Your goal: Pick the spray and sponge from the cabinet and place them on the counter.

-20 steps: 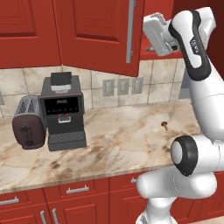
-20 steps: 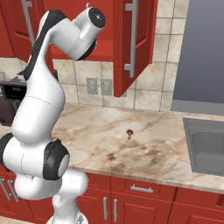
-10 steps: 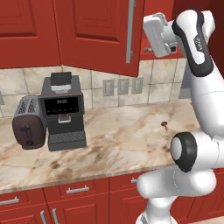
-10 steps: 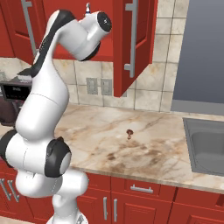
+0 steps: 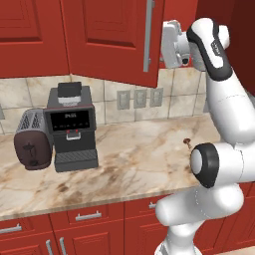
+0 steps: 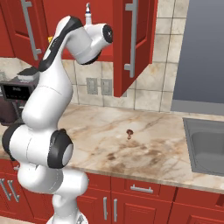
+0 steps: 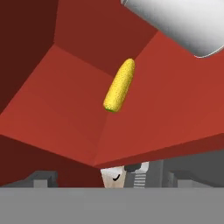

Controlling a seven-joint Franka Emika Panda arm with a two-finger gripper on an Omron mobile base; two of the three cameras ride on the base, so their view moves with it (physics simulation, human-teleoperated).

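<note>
The claw (image 5: 168,44) sits at the upper right of the left base frame, released and empty, in front of the open cabinet (image 5: 114,40). In the hand frame's upper right stands the spray (image 7: 183,22), near a corn cob (image 7: 119,85).

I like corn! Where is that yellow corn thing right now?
In the hand view, the corn lies on the red shelf inside the cabinet, near its back corner, below a white rounded thing.
</note>
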